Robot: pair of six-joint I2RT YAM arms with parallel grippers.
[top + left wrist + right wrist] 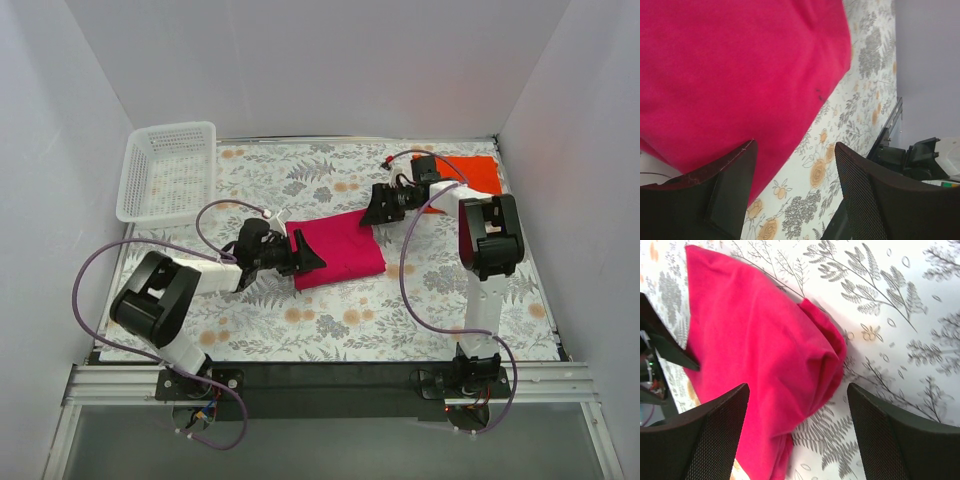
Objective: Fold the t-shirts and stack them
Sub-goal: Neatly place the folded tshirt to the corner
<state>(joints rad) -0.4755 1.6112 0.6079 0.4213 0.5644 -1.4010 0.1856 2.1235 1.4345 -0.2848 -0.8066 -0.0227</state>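
The magenta-pink t-shirt (pixel 340 250) lies folded in a rectangle mid-table. It fills the upper left of the left wrist view (pixel 740 75), and its bunched corner shows in the right wrist view (pixel 755 355). My left gripper (pixel 308 256) is at its left edge, open (pixel 795 150); one finger (pixel 725 190) overlaps the shirt's hem and bare tablecloth shows in the gap. My right gripper (pixel 373 211) hovers at the shirt's far right corner, open (pixel 797 390) and holding nothing. The orange-red t-shirt (pixel 472 176) lies folded at the back right, behind the right arm.
A white mesh basket (pixel 166 172) stands at the back left corner. The floral tablecloth (pixel 330 320) covers the table, and white walls close it in on three sides. The right arm's purple cable (pixel 405 270) loops over the cloth right of the pink shirt.
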